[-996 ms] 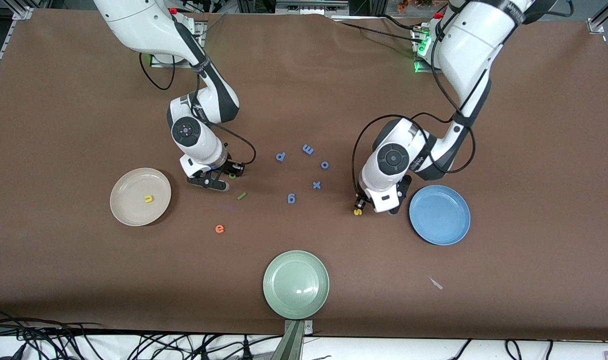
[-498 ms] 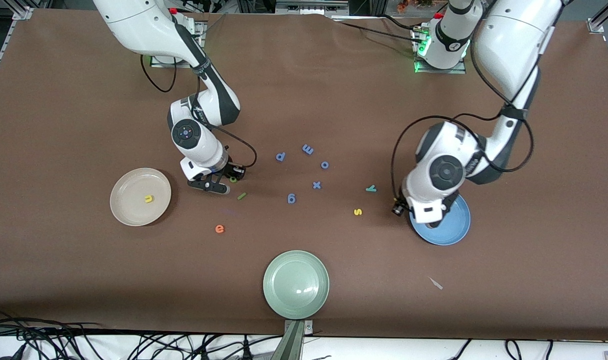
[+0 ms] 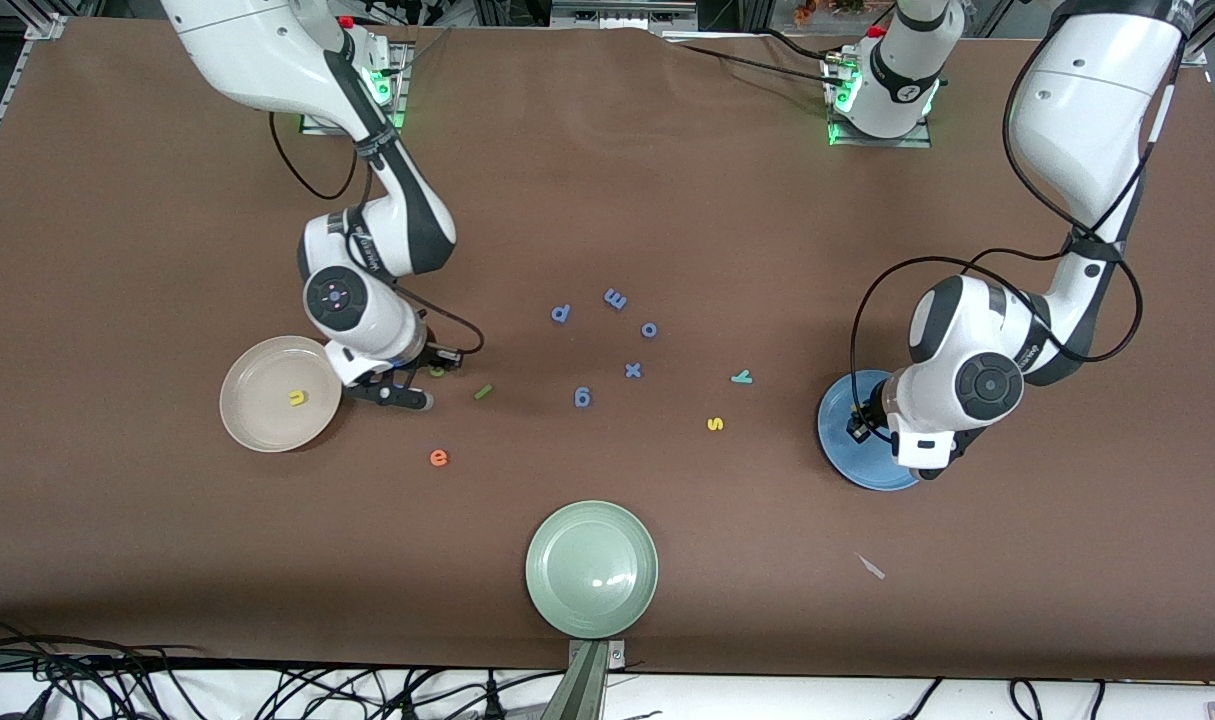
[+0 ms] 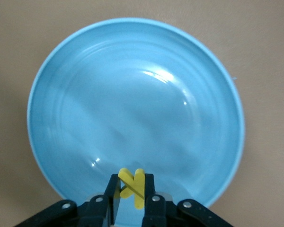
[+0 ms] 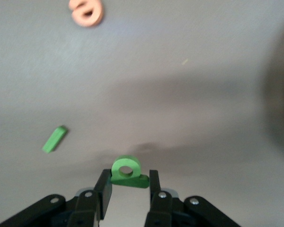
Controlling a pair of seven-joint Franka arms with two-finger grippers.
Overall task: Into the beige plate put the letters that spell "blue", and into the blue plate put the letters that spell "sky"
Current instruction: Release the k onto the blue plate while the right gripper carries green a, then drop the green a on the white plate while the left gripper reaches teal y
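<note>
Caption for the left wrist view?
Left gripper holds the yellow k over the blue plate.

Below my left fingers [image 4: 132, 201] the blue plate [image 4: 132, 104] lies bare. My right fingers [image 5: 128, 194] hang over open desk [image 3: 607, 180] beside the beige plate [image 3: 257, 420], where only a yellow letter [image 3: 296, 398] sits, I think.

My workbench, seen from above

I work over a brown table cover [image 3: 607, 150] that spreads almost edge to edge, slightly rumpled along its upper border. Silver aluminium framing [image 3: 42, 25] shows at the corners. Black cables [image 3: 87, 680] tangle along a pale strip below the cover's nearest edge, where a grey metal bracket [image 3: 589, 675] sits mid-edge. Overhead light glares softly on the cover.
</note>
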